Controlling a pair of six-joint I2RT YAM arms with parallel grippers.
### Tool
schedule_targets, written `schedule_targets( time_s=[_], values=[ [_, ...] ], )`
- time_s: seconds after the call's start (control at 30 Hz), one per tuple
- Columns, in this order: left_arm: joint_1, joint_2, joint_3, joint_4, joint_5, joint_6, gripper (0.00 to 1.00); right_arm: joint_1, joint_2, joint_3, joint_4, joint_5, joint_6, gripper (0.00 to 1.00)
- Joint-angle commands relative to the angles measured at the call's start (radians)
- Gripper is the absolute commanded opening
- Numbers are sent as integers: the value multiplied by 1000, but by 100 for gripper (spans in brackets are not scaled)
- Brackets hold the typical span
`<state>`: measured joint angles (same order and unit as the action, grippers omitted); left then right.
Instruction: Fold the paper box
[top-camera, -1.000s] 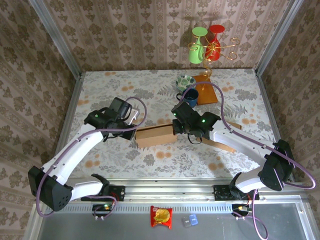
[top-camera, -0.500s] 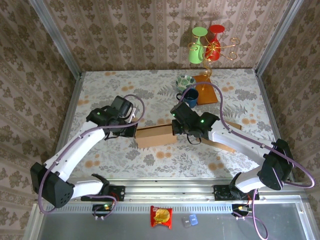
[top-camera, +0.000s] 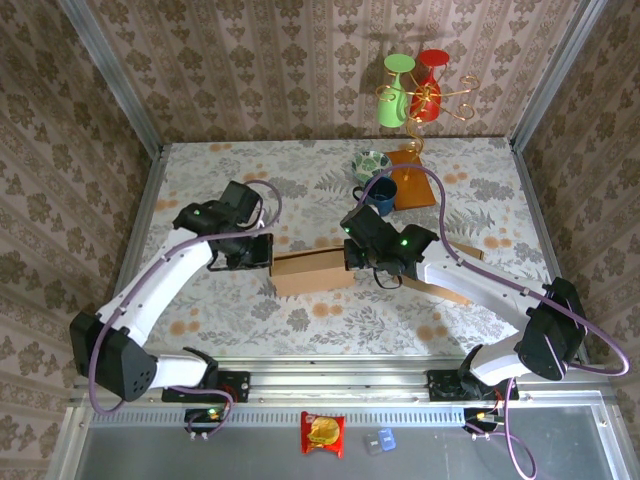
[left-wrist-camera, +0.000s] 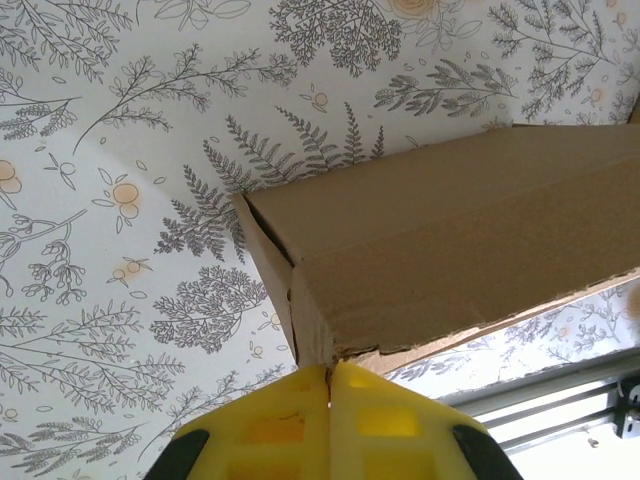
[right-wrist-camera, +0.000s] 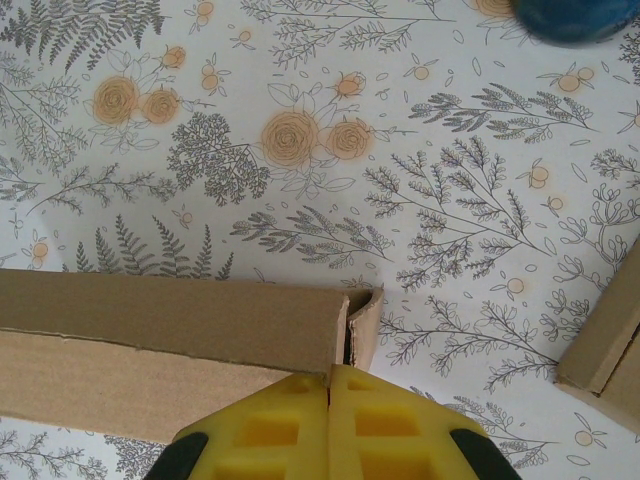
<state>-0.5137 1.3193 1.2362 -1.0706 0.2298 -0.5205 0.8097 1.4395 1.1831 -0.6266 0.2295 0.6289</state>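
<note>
The paper box (top-camera: 312, 270) is a long brown cardboard box lying across the middle of the table. My left gripper (top-camera: 263, 256) is at its left end and my right gripper (top-camera: 352, 258) at its right end. In the left wrist view the yellow fingers (left-wrist-camera: 270, 425) are shut, their tips (left-wrist-camera: 329, 366) against the lower corner of the box (left-wrist-camera: 450, 230). The right wrist view has the right gripper (right-wrist-camera: 328, 372) shut too, its tips touching the box's end, where a small flap (right-wrist-camera: 364, 325) stands slightly apart from the box (right-wrist-camera: 170, 320).
A blue mug (top-camera: 383, 195), a patterned bowl (top-camera: 369, 163) and an orange board (top-camera: 415, 185) sit behind the box. A wire stand with green and red cups (top-camera: 410, 90) is at the back. Another cardboard piece (right-wrist-camera: 605, 350) lies to the right of the box.
My left wrist has swung round at the box's left end and its jaws have closed the last bit. The box and the right arm have barely moved.
</note>
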Motion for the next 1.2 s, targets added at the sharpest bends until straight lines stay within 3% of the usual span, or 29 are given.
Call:
schedule_targets(
  time_s=[0.0, 0.83, 1.17],
  values=[
    [17, 31, 48, -67, 73, -30, 0, 14, 16, -7, -4, 7, 6, 0],
    [146, 143, 119, -173, 263, -51, 0, 14, 19, -6, -4, 1, 1, 0],
    [152, 106, 39, -160, 214, -11, 0, 13, 11, -26, 16, -9, -1, 0]
  ],
)
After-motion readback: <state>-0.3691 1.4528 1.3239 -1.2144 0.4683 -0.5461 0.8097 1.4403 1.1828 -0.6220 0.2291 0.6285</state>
